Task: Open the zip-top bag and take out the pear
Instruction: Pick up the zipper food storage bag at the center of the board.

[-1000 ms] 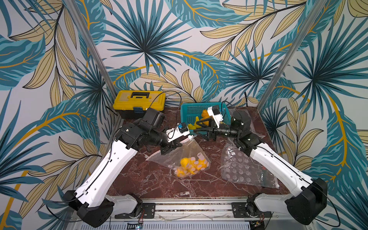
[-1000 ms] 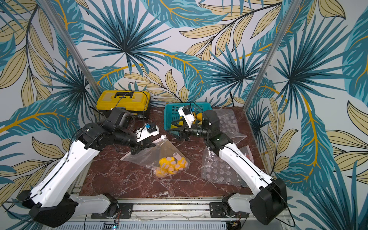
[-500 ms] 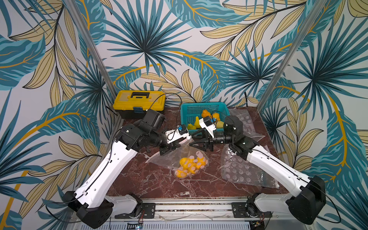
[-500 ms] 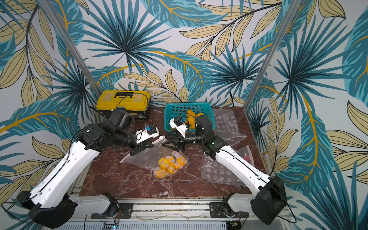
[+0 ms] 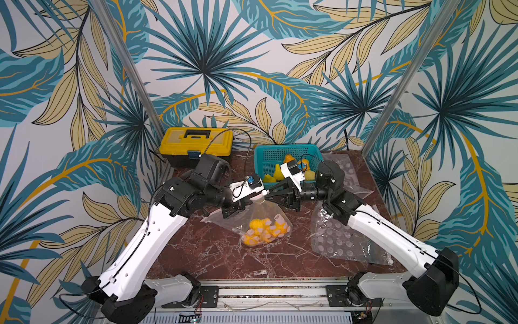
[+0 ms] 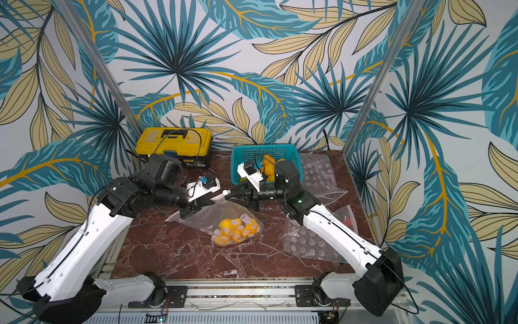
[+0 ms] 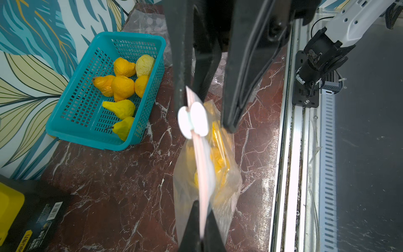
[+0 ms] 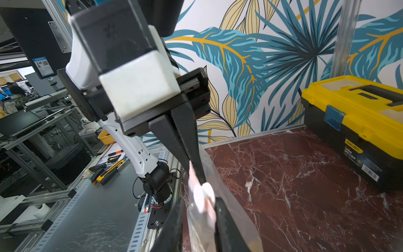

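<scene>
The clear zip-top bag [image 5: 252, 216] [image 6: 207, 214] hangs tilted, its bottom clear of the table, with yellow pear shapes [image 5: 263, 231] [image 6: 235, 228] showing through the plastic. My left gripper [image 5: 251, 199] [image 7: 201, 209] is shut on the bag's pink zip strip [image 7: 199, 165] and holds that edge up. The white slider [image 5: 263, 192] [image 7: 193, 122] [image 8: 204, 193] sits a little further along the strip. My right gripper [image 6: 231, 195] [image 8: 199, 200] reaches in from the right. Its jaws stand narrow on either side of the strip at the slider; one finger touches it, the other stands just off it.
A teal basket [image 5: 283, 148] [image 7: 130, 36] with several loose yellow pears stands at the back, close behind the right wrist. A yellow toolbox [image 5: 196, 140] [image 8: 353, 104] sits at the back left. Empty dotted plastic bags [image 5: 344, 241] [image 6: 308, 241] lie on the right.
My right gripper has moved toward the front of the table to the bag's slider, and its jaws have narrowed. My left gripper has kept its hold on the bag's top edge.
</scene>
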Motion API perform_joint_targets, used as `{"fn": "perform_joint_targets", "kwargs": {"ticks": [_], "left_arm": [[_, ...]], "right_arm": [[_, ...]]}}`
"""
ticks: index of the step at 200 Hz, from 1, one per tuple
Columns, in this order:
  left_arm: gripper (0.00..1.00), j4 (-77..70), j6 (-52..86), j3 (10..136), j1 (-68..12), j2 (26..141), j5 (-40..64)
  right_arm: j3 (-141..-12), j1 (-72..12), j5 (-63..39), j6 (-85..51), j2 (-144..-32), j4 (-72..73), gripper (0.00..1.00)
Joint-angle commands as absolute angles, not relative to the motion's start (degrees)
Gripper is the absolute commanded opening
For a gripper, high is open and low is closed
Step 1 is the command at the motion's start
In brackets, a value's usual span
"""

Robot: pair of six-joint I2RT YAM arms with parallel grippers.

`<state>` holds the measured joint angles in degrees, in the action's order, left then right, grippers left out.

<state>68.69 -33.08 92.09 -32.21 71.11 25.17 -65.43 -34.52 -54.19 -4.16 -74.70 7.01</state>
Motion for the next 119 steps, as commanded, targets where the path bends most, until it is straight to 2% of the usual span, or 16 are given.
{"fn": "perform_joint_targets", "kwargs": {"ticks": [1,19,33,50,71,95,119], "left_arm": [[0.0,66.55,-33.66,94.13,-32.34,69.83,25.23],[0.0,66.39,-33.46,93.86,-32.34,69.53,24.82],[0.0,65.87,-33.47,93.56,-32.34,69.02,24.94],[0.0,64.99,-33.3,93.0,-32.34,68.35,24.58],[0.0,64.36,-33.14,92.57,-32.34,67.81,24.19],[0.0,64.24,-33.06,92.29,-32.34,67.81,24.52],[0.0,64.25,-33.03,91.52,-32.34,68.11,24.71]], "right_arm": [[-66.62,-35.04,-55.16,-4.15,-75.03,8.58,0.17],[-66.43,-35.15,-54.99,-3.45,-74.99,7.85,0.18],[-66.41,-35.16,-54.91,-3.03,-75.23,6.79,0.27],[-66.25,-35.11,-54.33,-2.44,-75.23,5.74,0.28],[-65.81,-35.23,-53.78,-2.26,-75.0,5.76,0.26],[-66.04,-35.21,-53.39,-2.28,-74.87,6.04,0.17],[-66.18,-35.2,-53.34,-3.02,-74.5,7.59,0.17]]}}
